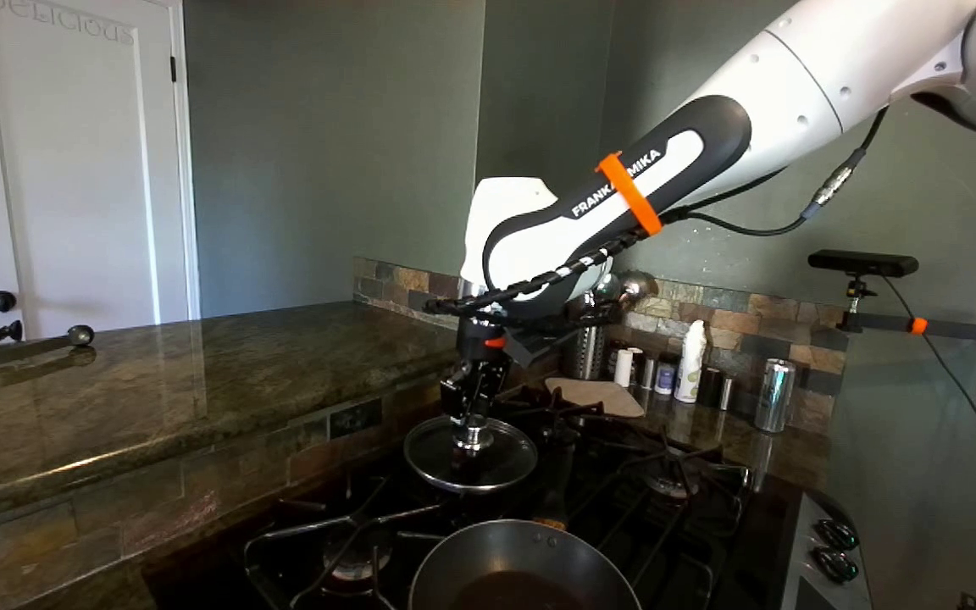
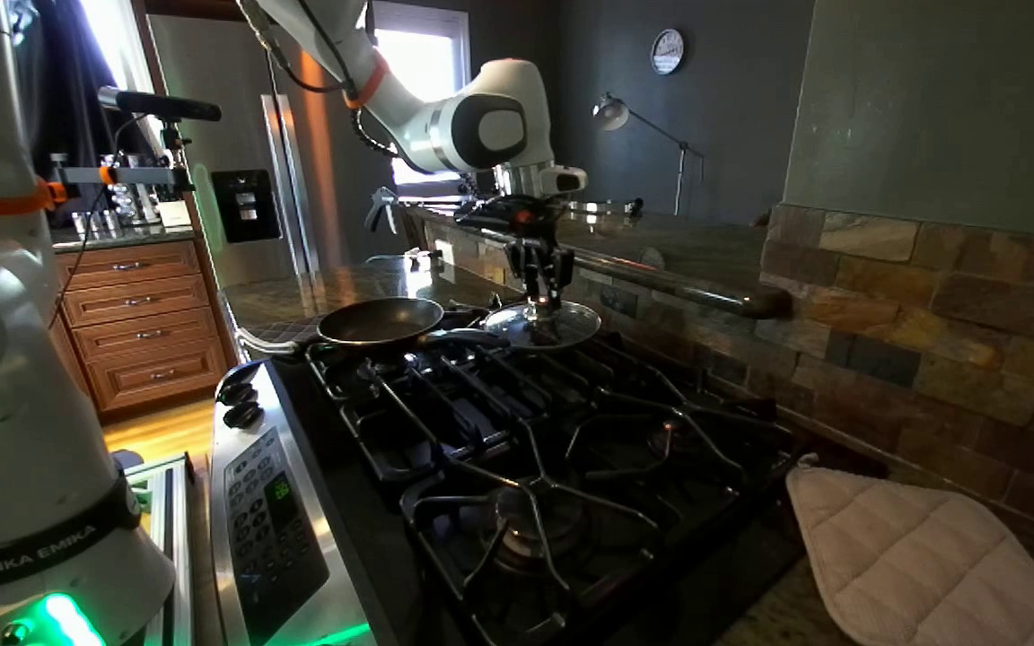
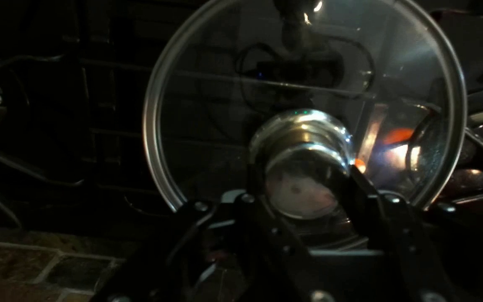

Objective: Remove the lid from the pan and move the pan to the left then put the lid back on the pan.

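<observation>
Exterior views | door (image 1: 85, 182): DELICIOUS | arm (image 2: 23, 386): FRANKA EMIKA | claw (image 1: 472, 424): pinching knob (image 1: 473, 439) of lid (image 1: 505, 464)

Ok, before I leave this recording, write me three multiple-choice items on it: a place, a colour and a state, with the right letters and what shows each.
1. Where is the gripper?
A) Over the quilted pad
B) At the knob of the lid
C) Beside the wall clock

2. What colour is the strap on the arm?
A) Orange
B) Blue
C) Yellow

3. How does the pan stand?
A) Covered by the lid
B) Upside down
C) Upright and uncovered

1: B, the wrist view shows the gripper's fingers on either side of the knob.
2: A, it shows bright orange in an exterior view.
3: C, its open inside and the lid off to one side show in both exterior views.
</observation>
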`<action>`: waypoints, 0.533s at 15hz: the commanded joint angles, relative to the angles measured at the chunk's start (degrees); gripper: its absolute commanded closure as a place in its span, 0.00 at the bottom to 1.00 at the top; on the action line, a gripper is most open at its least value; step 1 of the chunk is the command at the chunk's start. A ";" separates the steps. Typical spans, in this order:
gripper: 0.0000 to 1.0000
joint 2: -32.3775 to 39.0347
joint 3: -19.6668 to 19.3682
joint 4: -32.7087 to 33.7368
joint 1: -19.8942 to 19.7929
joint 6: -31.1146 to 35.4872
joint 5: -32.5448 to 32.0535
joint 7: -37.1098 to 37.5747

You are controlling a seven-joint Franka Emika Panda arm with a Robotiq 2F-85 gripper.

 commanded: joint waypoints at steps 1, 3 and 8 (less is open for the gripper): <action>0.77 -2.02 -0.20 0.69 1.01 0.17 -1.55 2.03; 0.77 -2.90 -0.09 0.92 1.42 0.18 -2.72 2.92; 0.77 -5.38 0.80 0.88 2.63 -1.30 -4.25 4.32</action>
